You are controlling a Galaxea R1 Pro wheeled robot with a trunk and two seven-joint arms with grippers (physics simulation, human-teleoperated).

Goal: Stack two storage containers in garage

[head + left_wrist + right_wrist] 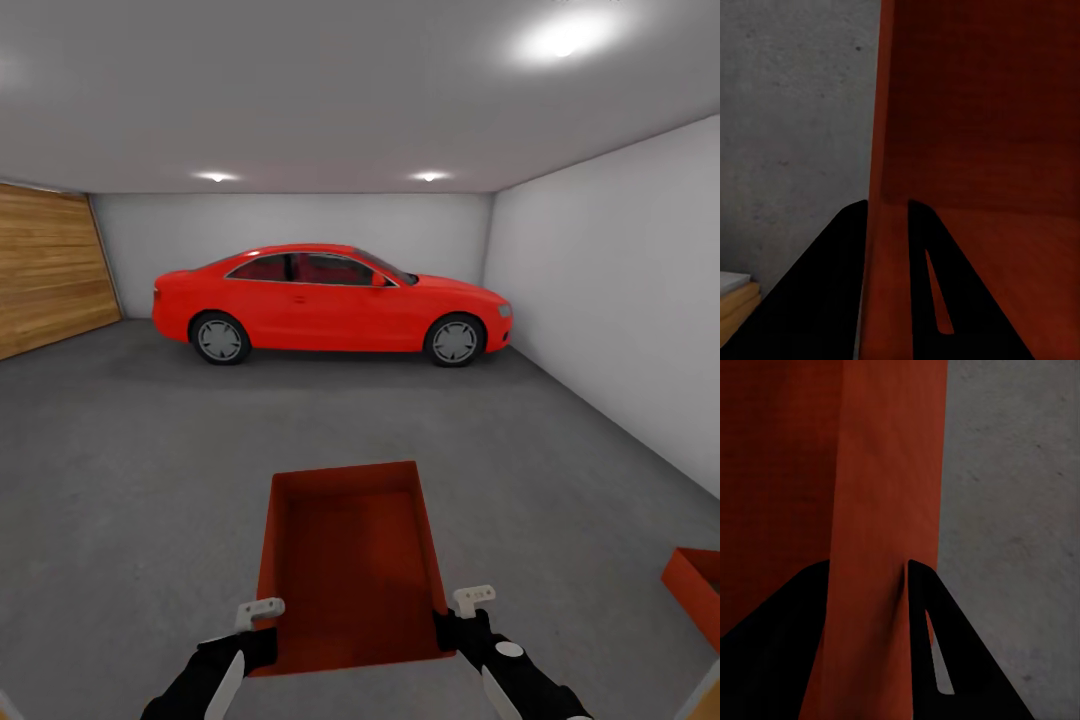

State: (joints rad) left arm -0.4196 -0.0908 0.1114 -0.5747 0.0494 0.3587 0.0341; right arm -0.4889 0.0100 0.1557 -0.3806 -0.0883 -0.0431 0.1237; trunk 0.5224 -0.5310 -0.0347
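Note:
I am in the garage. One orange-red storage container (350,570) hangs low in front of me over the dark grey floor (130,470), gripped on both sides. My left gripper (262,625) is shut on its left wall, and in the left wrist view the wall (889,150) runs between the black fingers (832,292). My right gripper (455,615) is shut on the right wall (885,472) in the same way. The other storage container (698,590) rests on the floor at the right edge, partly cut off.
A red coupe car (330,300) is parked across the far end. A wooden garage door (45,265) lines the left side and a white wall (620,300) the right. Open floor stretches between me and the car.

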